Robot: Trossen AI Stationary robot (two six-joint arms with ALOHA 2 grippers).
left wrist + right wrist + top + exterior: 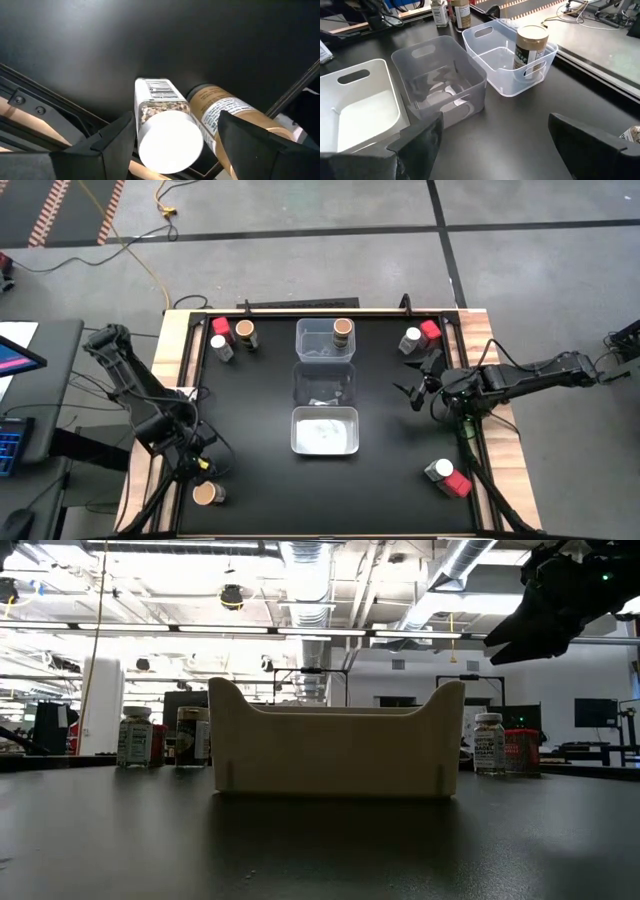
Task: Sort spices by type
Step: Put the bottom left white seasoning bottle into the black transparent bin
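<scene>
My left gripper (pixel 172 145) is open at the table's near left corner (pixel 190 458). It points down over a white-topped spice jar (pixel 169 140), one finger on each side of it and apart from it. A tan-topped jar (pixel 225 112) stands right beside that jar (pixel 208 493). My right gripper (pixel 415 385) hangs open and empty above the table, right of the middle bin (pixel 440 85). Another tan-topped jar (pixel 343 330) stands in the far clear bin (pixel 490 55). The other jars stand on the table in small groups.
Three bins stand in a row down the table's middle: far clear bin (pixel 312 350), middle clear bin (pixel 325 385), near white bin (pixel 325 430). Jars stand far left (pixel 221 347), (pixel 219 327), (pixel 245 333), far right (pixel 411 340), (pixel 430 331) and near right (pixel 438 471), (pixel 456 484).
</scene>
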